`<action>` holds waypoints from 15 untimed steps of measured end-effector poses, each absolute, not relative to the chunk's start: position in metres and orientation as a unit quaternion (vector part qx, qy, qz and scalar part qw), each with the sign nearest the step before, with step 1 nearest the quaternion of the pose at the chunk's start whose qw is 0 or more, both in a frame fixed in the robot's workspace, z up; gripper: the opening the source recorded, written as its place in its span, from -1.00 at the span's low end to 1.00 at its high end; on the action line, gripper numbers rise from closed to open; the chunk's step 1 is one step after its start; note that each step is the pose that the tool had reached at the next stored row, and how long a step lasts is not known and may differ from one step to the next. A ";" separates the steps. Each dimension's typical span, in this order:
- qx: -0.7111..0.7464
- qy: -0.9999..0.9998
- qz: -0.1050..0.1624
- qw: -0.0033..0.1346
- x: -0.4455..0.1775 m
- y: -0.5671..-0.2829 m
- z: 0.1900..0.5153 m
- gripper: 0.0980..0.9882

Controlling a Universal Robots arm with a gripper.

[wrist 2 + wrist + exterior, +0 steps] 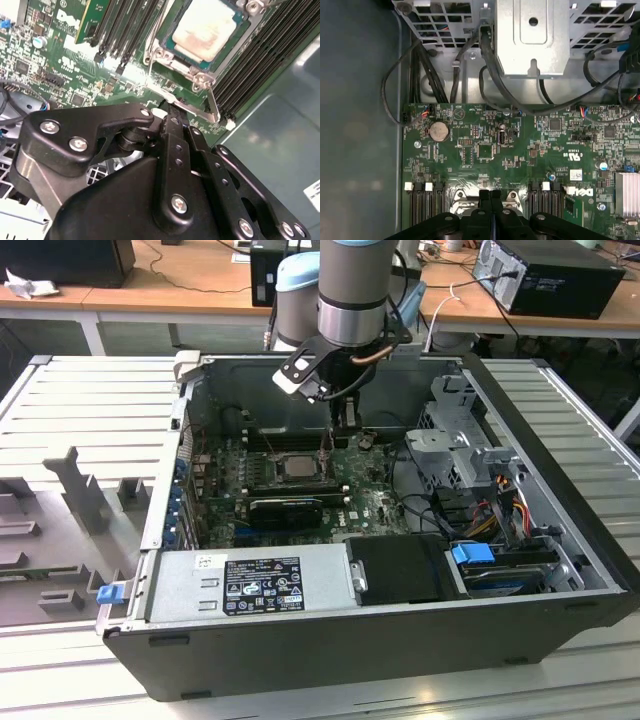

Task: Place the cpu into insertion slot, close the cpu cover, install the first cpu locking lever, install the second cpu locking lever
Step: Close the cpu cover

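The cpu (pixel 205 30), flat and square with a silvery, slightly smudged top, sits level in the insertion slot (pixel 162 56), just beyond the tips of the gripper (pixel 174 120). The cpu cover (pixel 200 80) looks folded down around it, silver frame hugging the edges. One thin wire locking lever (pixel 214 104) rises off the socket's near corner, right beside those tips.

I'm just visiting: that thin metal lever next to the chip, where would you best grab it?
Probably its free end: the locking lever is a thin bare rod sticking out beside the cpu. Coming down from above and pinching across the rod looks best, keeping clear of the black memory slots alongside.
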State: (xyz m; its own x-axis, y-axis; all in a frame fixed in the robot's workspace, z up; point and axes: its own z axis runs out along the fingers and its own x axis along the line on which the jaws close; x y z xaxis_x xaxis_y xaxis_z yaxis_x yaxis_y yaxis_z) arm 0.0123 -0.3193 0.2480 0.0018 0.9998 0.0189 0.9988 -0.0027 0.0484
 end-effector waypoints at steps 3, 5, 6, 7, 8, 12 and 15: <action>0.708 0.706 0.024 0.010 0.009 -0.319 0.248 -0.98; 0.708 0.706 0.024 0.010 0.006 -0.319 0.248 -0.98; 0.708 0.706 0.024 0.010 0.004 -0.319 0.248 -0.98; 0.708 0.706 0.024 0.010 0.002 -0.319 0.248 -0.98; 0.708 0.706 0.024 0.010 0.001 -0.319 0.248 -0.98; 0.708 0.706 0.024 0.010 -0.006 -0.319 0.247 -0.98; 0.708 0.706 0.024 0.010 -0.008 -0.319 0.243 -0.98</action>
